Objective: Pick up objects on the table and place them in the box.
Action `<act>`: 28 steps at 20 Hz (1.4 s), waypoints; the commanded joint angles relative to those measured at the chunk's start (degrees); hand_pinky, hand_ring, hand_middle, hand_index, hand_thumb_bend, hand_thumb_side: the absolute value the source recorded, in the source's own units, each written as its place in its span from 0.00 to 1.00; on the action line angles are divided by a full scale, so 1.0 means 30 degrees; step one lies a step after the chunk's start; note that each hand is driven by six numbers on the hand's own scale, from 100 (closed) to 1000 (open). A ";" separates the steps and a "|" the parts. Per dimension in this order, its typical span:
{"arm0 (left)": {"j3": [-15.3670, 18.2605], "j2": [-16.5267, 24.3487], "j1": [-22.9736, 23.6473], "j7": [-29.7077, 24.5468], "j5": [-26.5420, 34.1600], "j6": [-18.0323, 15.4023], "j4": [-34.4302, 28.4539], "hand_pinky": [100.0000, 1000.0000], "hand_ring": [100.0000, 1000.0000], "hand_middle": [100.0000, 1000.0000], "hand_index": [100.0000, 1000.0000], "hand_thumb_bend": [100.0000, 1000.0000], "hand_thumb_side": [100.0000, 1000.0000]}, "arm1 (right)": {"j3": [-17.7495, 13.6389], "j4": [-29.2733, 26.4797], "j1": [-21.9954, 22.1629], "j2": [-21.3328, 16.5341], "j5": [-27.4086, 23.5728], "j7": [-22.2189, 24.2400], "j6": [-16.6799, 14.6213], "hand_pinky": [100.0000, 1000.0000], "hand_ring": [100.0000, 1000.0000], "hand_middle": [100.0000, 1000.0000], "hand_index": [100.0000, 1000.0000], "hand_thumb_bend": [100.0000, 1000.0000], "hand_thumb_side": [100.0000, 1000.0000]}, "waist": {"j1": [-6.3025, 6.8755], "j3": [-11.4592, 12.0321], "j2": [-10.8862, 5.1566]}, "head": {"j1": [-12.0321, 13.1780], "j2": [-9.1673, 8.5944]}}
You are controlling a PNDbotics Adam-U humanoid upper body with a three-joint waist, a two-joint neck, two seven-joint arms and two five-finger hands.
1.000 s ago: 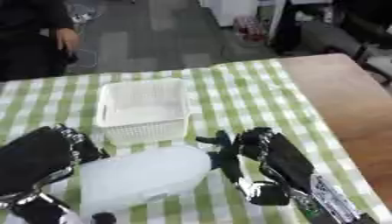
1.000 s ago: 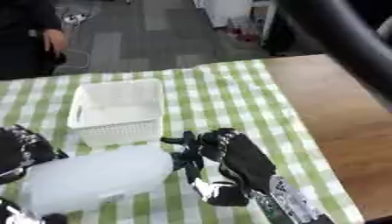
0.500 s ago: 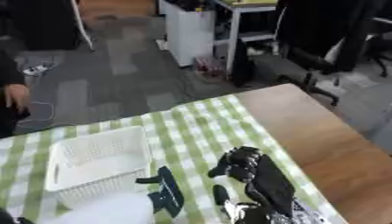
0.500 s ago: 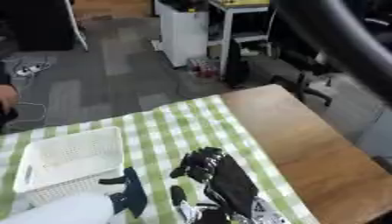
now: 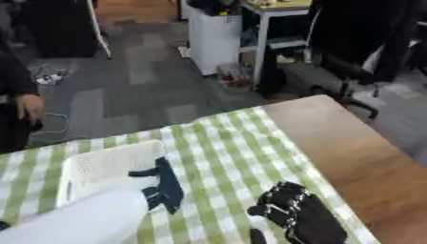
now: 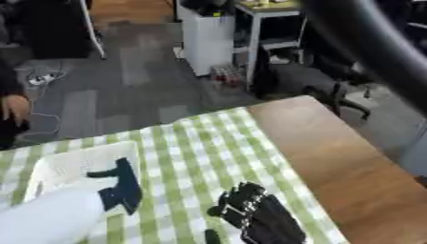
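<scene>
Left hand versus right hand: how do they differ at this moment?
The left hand holds a large white object by the basket; the right hand holds nothing, fingers curled, over the checked cloth. The left hand is mostly hidden; the right hand shows fully. Both are black.

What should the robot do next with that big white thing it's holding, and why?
Probably ease the white object a little farther over the white basket before letting go. The object has a dark spray head on its end, right at the basket's near rim, so most of it seems to hang short of the opening. The right hand hangs above the checked cloth.
</scene>
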 commanded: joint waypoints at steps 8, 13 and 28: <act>0.1096 0.1853 -0.1157 0.8770 -0.2816 -0.3141 0.2536 0.00 0.00 0.00 0.26 0.11 1.00 | 0.0167 -0.0260 -0.0437 -0.0285 0.0070 0.0003 0.0009 0.32 0.37 0.40 0.55 0.00 1.00 | 0.0262 -0.0669 -0.0016 | 0.1442 0.0633; 0.1405 0.2029 -0.1452 1.2082 -0.4430 -0.4886 0.4067 0.00 0.00 0.00 0.27 0.12 1.00 | 0.0112 -0.0260 -0.0774 -0.0409 -0.0373 0.0130 -0.0254 0.31 0.36 0.40 0.55 0.00 1.00 | 0.0332 -0.0938 0.0117 | 0.1434 0.0723; 0.1632 0.2305 -0.2592 1.2528 -0.7065 -0.6206 0.5830 0.00 0.00 0.00 0.27 0.12 1.00 | -0.0035 -0.0260 -0.1776 -0.0585 -0.1874 0.0704 -0.1165 0.30 0.35 0.39 0.54 0.00 1.00 | 0.0369 -0.1862 0.0483 | 0.2168 -0.0149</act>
